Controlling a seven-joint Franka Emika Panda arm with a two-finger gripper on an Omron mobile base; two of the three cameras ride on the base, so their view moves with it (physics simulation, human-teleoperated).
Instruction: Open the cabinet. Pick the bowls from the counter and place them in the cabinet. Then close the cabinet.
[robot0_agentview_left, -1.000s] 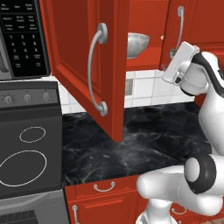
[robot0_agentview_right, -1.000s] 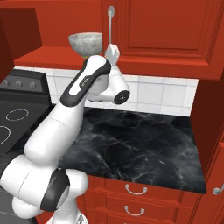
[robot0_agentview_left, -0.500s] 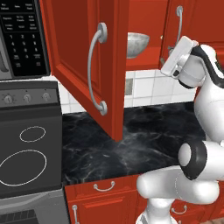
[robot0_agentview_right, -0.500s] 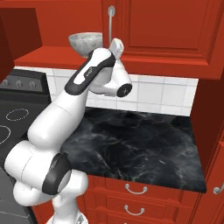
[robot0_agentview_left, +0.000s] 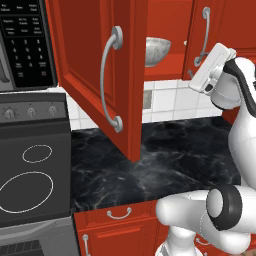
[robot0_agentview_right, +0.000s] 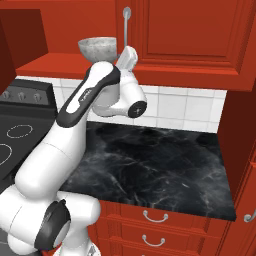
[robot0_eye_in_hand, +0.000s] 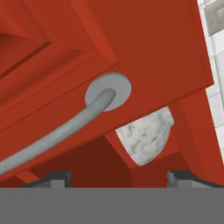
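Cabinet (robot0_agentview_left: 100, 75): left door swung wide open, face at an angle to the left base camera, long curved silver bar handle (robot0_agentview_left: 111, 80) on its face. Right door (robot0_agentview_left: 212, 30) shut, its own bar handle (robot0_agentview_right: 126, 25) vertical.

Grey-white mottled bowl (robot0_agentview_left: 157, 50) sits upright on the red cabinet shelf (robot0_agentview_right: 55, 64), inside the open half, near the shelf's front edge. In the right base view the same bowl (robot0_agentview_right: 98, 47) stands just left of the shut door's handle.

Gripper (robot0_eye_in_hand: 119, 177): raised to shelf height, in front of the lower part of the shut right door, to the right of the bowl and apart from it. In the hand view the two dark finger tips (robot0_eye_in_hand: 59, 177) stand far apart at the bottom edge, with nothing between them: jaws wide, holding nothing. The bowl (robot0_eye_in_hand: 146, 136) shows past the door's corner, between and beyond the tips, not touching them. The round silver foot of the bar handle (robot0_eye_in_hand: 107, 90) is close ahead, the bar sweeping off to the lower left.

Counter (robot0_agentview_left: 165, 160): glossy black marble, white veins, below the cabinet. The cream bowl I cannot find.

Writing: microwave keypad (robot0_agentview_left: 25, 45) at upper left of the left base view carries small white characters, too small to read. Stove knobs unmarked as far as I can tell.
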